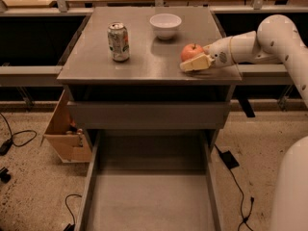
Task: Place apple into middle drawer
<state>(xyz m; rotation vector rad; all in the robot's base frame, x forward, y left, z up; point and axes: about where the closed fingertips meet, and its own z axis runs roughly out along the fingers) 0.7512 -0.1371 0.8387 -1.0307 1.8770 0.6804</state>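
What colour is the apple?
Apple: red, yellowish blush, beside the hand on the cabinet top; camera view.

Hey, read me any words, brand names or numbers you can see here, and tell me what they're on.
Soda can: printed label, too blurred to read.
Nothing else bears text: not the white bowl, the apple, the gripper right at it, or the middle drawer.

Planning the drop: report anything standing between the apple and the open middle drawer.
Nothing visible does. The apple sits at the gripper, near the front edge of the cabinet top; the middle drawer lies open below, floor bare. The soda can and white bowl stand aside.
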